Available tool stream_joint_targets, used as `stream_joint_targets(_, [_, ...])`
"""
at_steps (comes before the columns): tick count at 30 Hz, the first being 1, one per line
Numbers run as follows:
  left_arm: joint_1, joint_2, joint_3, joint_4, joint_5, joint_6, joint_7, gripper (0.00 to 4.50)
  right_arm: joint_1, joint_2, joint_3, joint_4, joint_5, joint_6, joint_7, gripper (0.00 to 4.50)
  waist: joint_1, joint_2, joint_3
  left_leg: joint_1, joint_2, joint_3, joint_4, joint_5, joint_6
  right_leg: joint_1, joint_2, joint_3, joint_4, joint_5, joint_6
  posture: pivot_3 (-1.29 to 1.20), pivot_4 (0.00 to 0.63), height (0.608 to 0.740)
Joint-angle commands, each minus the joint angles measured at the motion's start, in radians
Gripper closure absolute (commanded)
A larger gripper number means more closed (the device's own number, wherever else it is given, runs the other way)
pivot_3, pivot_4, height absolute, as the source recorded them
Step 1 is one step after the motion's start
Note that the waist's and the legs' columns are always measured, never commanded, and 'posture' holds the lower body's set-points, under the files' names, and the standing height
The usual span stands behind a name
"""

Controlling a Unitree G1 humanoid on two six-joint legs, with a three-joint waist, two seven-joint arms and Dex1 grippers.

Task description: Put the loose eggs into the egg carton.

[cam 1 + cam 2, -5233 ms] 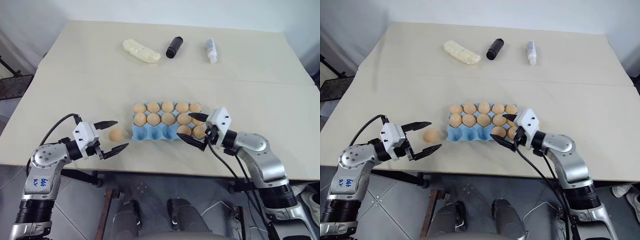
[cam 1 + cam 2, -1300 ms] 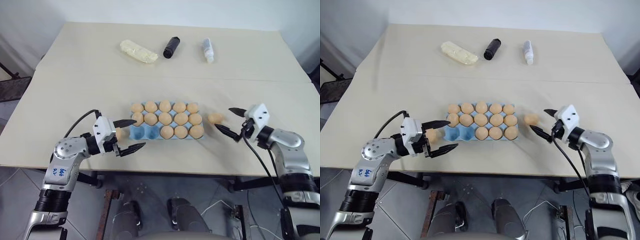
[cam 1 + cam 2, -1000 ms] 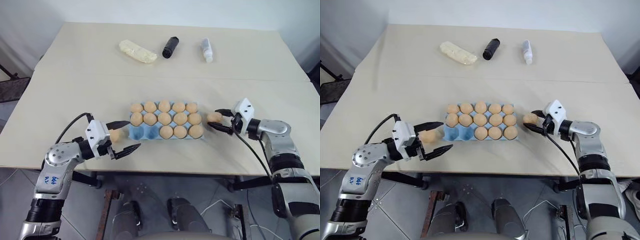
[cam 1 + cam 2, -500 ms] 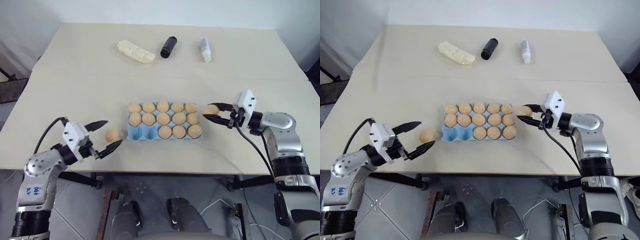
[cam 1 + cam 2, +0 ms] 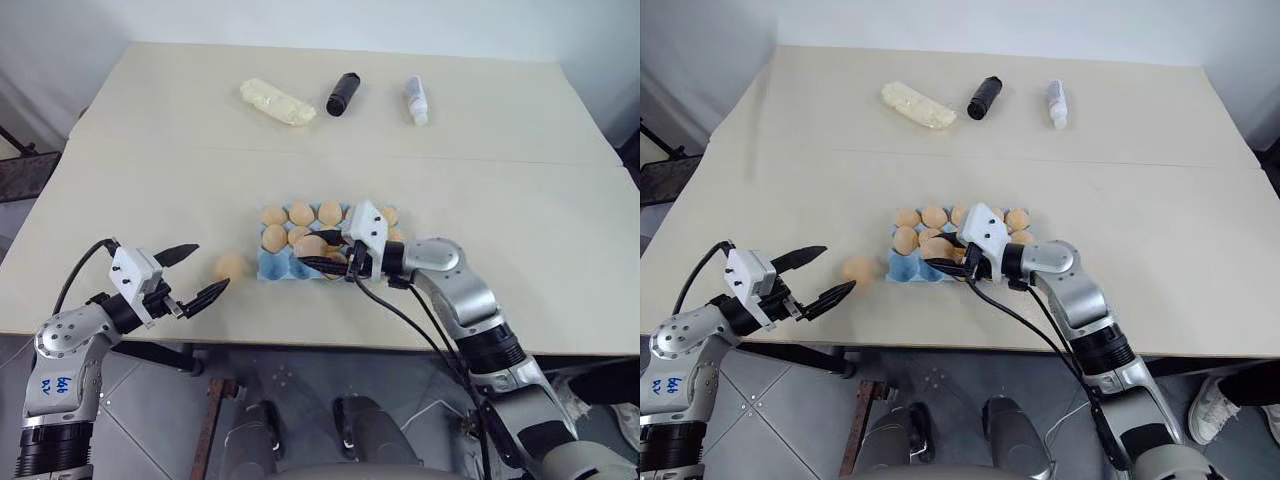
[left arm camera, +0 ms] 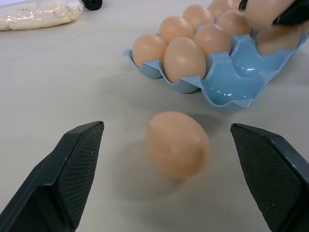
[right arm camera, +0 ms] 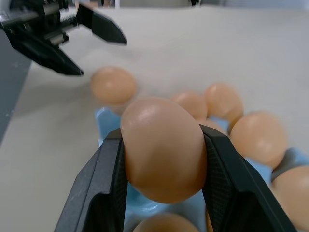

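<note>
The light blue egg carton (image 5: 270,267) sits mid-table, most of its cups filled with tan eggs. My right gripper (image 5: 308,252) hovers over the carton's near-left cups, shut on one egg (image 7: 163,148) that sits between its fingers (image 7: 104,186). One loose egg (image 5: 230,267) lies on the table just left of the carton, and it also shows in the left wrist view (image 6: 177,144). My left gripper (image 5: 211,266) stands open just left of that egg, not touching it.
At the far side of the table lie a pale yellow lumpy oblong (image 5: 280,102), a black cylinder (image 5: 344,93) and a white bottle (image 5: 418,100). The table's front edge runs just below both grippers.
My right gripper shut on the egg lying right of the carton and carried it left to above the near-left cups. My left gripper drew back left, off the loose egg.
</note>
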Motion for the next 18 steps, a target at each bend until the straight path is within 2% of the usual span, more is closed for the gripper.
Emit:
stream_joint_targets(1, [-0.001, 0.001, -0.003, -0.044, -0.015, 0.001, 0.002, 0.00, -0.027, 0.031, 0.009, -0.012, 0.009, -0.022, 0.009, 1.89, -0.002, 0.000, 0.000, 0.000, 0.000, 0.000, 0.000, 0.000, 0.000, 0.000, 0.000, 0.000, 0.000, 0.000, 0.000, 0.00, 0.150, 0.740])
stream_joint_targets(6, [0.012, 0.000, -0.004, -0.068, -0.021, 0.010, 0.006, 0.00, -0.009, 0.008, -0.015, -0.054, 0.020, -0.016, 0.035, 0.25, -0.001, 0.000, 0.000, 0.000, 0.001, 0.000, 0.000, 0.000, 0.000, 0.000, 0.001, 0.000, 0.000, 0.000, 0.000, 0.00, 0.150, 0.740])
stream_joint_targets(7, [0.013, 0.001, -0.003, -0.071, -0.022, 0.012, 0.004, 0.00, 0.006, -0.018, -0.037, -0.081, 0.039, -0.012, 0.053, 0.04, -0.001, 0.000, 0.000, 0.000, 0.001, 0.000, 0.000, 0.000, 0.000, 0.000, 0.001, 0.000, 0.000, 0.000, 0.000, 0.00, 0.150, 0.740])
stream_joint_targets(9, [0.015, 0.005, -0.003, -0.077, -0.023, 0.014, -0.001, 0.00, 0.039, -0.065, -0.080, -0.128, 0.076, -0.010, 0.083, 0.04, 0.002, 0.000, 0.000, 0.000, 0.001, 0.000, 0.000, -0.001, 0.000, 0.000, 0.001, 0.000, 0.000, 0.000, 0.000, 0.00, 0.150, 0.740])
stream_joint_targets(11, [-0.003, 0.014, -0.034, -0.089, -0.013, 0.011, -0.022, 0.00, 0.143, -0.166, -0.201, -0.170, 0.147, -0.069, 0.150, 0.04, 0.017, 0.000, 0.000, -0.001, 0.000, 0.000, 0.000, -0.001, 0.000, 0.000, 0.000, 0.000, -0.001, 0.000, 0.000, 0.00, 0.150, 0.740])
stream_joint_targets(13, [-0.023, 0.016, -0.061, -0.098, -0.008, 0.009, -0.035, 0.00, 0.235, -0.219, -0.303, -0.200, 0.212, -0.111, 0.179, 0.04, 0.033, -0.001, 0.000, -0.001, 0.000, -0.001, 0.000, -0.003, 0.001, 0.002, -0.001, -0.001, -0.005, 0.000, 0.000, 0.00, 0.150, 0.740])
stream_joint_targets(18, [-0.059, 0.009, -0.104, -0.105, -0.015, 0.034, -0.043, 0.00, 0.397, -0.306, -0.395, -0.235, 0.230, -0.129, 0.183, 0.04, 0.022, -0.001, 0.000, 0.000, 0.000, 0.001, 0.000, -0.005, 0.003, 0.002, 0.001, 0.002, -0.006, 0.000, 0.001, 0.00, 0.150, 0.740])
